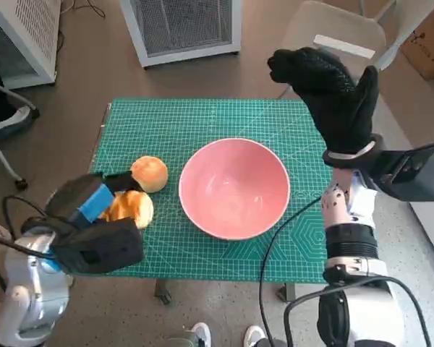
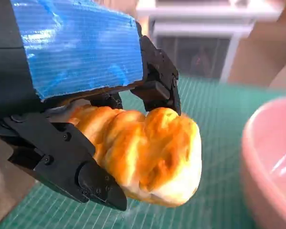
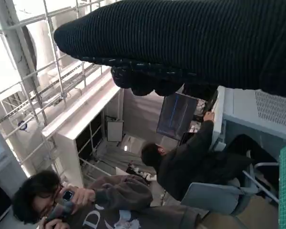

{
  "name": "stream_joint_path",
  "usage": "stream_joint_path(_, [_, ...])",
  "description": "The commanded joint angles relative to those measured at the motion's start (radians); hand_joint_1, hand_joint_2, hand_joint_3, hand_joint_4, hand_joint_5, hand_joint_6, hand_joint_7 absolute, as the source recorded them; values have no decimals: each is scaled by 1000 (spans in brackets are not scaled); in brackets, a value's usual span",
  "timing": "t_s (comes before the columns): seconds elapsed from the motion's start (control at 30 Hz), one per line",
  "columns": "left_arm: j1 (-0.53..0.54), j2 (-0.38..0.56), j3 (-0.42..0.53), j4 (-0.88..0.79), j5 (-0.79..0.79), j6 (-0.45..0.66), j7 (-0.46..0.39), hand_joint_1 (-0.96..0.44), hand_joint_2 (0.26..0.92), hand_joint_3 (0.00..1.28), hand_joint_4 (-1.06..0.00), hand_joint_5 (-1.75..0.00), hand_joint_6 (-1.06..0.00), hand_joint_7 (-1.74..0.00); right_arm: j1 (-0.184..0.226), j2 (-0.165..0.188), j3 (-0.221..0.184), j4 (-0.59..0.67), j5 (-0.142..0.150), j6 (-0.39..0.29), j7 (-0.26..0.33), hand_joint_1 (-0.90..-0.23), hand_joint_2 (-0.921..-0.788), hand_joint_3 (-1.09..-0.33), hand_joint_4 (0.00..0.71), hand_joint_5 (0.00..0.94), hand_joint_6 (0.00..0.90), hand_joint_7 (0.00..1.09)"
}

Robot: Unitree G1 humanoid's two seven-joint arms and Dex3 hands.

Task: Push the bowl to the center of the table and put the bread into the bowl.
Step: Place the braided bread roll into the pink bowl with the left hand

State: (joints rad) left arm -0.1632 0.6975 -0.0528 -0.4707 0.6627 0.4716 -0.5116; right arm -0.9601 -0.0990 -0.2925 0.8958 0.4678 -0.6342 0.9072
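This is looking like a robotics lab or research workroom, not a home. A green cutting mat printed with a grid is covering the small worktop, and bare cables are trailing off its near edge. Beyond the far edge, white ventilated equipment cabinets are standing on a plain floor. In the right wrist view, a person in a dark top is sitting at a lit monitor, while a second person is holding up a small device. White shelving and a tall metal grid frame are rising beside them.
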Motion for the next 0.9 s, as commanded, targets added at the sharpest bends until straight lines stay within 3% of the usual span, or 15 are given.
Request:
stream_joint_path(0.03, [-61,7,26,-66,-1,-9,-13,3,905,48,-764,-1044,-661,-1176,21,3,0,13,-1,6,8,-633,-921,-699,228,0,67,512])
stream_joint_path(0.33, [-172,-14,-9,-90,31,-8,-14,3,905,37,-787,-1010,-664,-1179,19,2,-2,17,0,4,9,-634,-921,-700,228,0,61,521])
stream_joint_path(0.53, [-331,-69,-105,-49,98,-7,-20,3,903,28,-800,-1000,-676,-1159,18,3,-4,21,1,1,12,-634,-921,-699,228,0,59,527])
stream_joint_path(0.9, [-529,-222,-265,212,126,-126,46,1,920,36,-750,-1078,-633,-1184,31,3,-4,6,1,0,13,-635,-921,-701,228,0,54,536])
